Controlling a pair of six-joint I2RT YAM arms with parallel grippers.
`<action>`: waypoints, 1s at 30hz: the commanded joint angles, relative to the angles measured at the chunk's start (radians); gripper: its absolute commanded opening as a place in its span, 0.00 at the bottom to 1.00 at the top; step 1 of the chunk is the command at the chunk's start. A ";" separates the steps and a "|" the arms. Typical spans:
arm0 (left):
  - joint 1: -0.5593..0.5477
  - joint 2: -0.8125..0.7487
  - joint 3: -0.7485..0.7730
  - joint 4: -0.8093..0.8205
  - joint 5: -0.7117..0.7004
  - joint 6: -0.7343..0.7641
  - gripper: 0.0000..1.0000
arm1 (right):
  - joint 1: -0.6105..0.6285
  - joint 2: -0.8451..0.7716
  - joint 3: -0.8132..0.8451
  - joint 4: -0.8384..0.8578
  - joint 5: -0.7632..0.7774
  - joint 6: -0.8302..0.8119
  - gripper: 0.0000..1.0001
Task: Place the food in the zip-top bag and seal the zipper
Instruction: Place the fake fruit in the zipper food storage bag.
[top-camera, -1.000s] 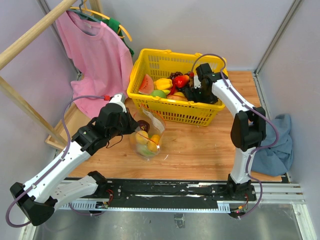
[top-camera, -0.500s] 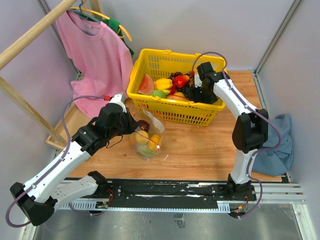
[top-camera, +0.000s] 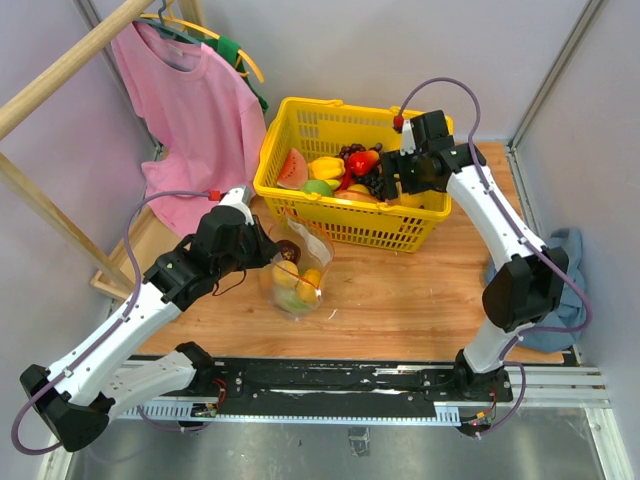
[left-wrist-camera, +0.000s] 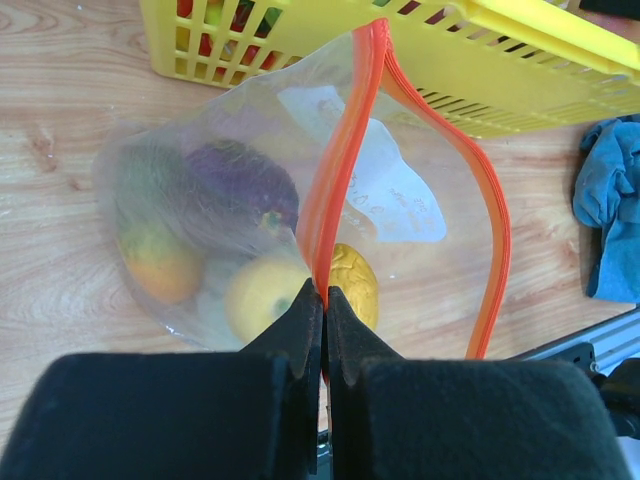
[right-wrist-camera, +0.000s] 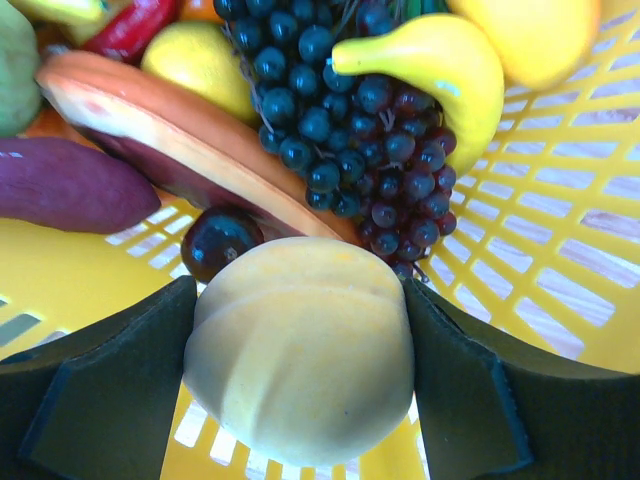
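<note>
My wooden counter (top-camera: 400, 300) carries a yellow basket (top-camera: 350, 228) at the middle of its far edge. The clear zip-top bag (top-camera: 295, 272) stands on the boards just in front of the basket's left end. A crumpled blue cloth (top-camera: 550, 295) lies over the right edge.

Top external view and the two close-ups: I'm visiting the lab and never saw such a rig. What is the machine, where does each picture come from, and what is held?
Two white robot arms stand at a wooden table. The wide picture looks down from above and behind them; each close-up comes from a camera on one wrist. The left gripper pinches the red zipper of a clear zip-top bag with toy fruit inside. The right gripper clamps a pale yellow fruit over the yellow basket. A pink shirt hangs left; a blue cloth lies right.
</note>
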 joint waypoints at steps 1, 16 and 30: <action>0.007 -0.005 0.006 0.041 0.008 -0.003 0.00 | -0.005 -0.068 -0.026 0.113 -0.016 0.039 0.26; 0.007 0.001 0.002 0.057 0.008 -0.010 0.00 | 0.062 -0.289 -0.104 0.315 -0.096 0.079 0.20; 0.007 -0.009 -0.015 0.077 0.009 -0.026 0.00 | 0.458 -0.410 -0.324 0.595 -0.250 0.089 0.21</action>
